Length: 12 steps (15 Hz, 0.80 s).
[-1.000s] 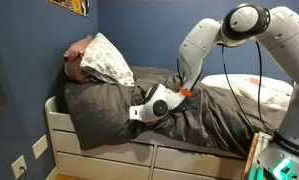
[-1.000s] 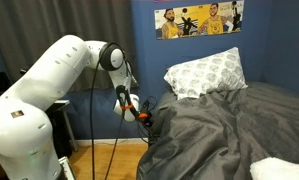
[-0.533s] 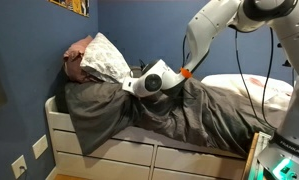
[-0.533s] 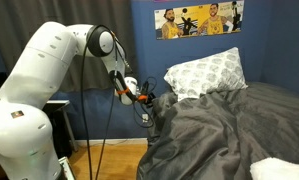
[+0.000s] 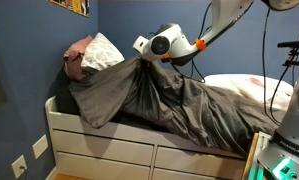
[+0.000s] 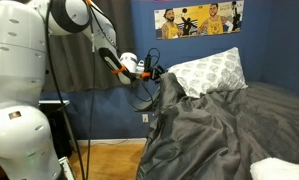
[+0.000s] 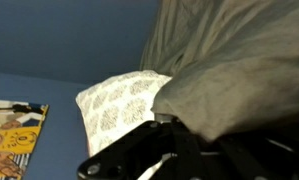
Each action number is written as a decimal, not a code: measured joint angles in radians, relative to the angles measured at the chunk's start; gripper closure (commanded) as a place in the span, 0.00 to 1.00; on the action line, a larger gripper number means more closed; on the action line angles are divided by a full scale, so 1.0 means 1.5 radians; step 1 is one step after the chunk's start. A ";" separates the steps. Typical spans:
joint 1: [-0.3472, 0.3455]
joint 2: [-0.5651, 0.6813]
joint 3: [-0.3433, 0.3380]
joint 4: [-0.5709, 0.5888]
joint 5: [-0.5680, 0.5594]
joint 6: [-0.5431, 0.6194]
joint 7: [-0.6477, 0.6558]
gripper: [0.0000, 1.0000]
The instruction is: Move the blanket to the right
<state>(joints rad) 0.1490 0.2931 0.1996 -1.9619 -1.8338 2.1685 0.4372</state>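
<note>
The arm (image 5: 221,22) reaches in from high over the bed (image 5: 99,150), with its wrist turned roughly level. The jaws are pinched shut on a bunched fold of the blanket (image 5: 159,100). The blanket hangs from them like a tent and drapes down across the bed, just beside the patterned pillow (image 6: 211,72).

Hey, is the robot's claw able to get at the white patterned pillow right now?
Probably not: the claw is shut on the lifted blanket, so its jaws are full. The pillow lies close beside it, but the hanging fabric partly screens it.
</note>
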 measured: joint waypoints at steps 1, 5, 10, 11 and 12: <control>-0.007 -0.025 -0.006 -0.013 0.011 -0.002 0.010 0.98; -0.032 -0.111 -0.033 -0.071 0.050 -0.002 0.055 0.98; -0.047 -0.187 -0.065 -0.135 0.084 0.012 0.120 0.92; -0.049 -0.197 -0.068 -0.143 0.084 0.016 0.126 0.92; -0.049 -0.203 -0.070 -0.148 0.084 0.017 0.129 0.92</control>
<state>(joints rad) 0.0755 -0.0113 0.0952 -2.1846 -1.7072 2.1947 0.6313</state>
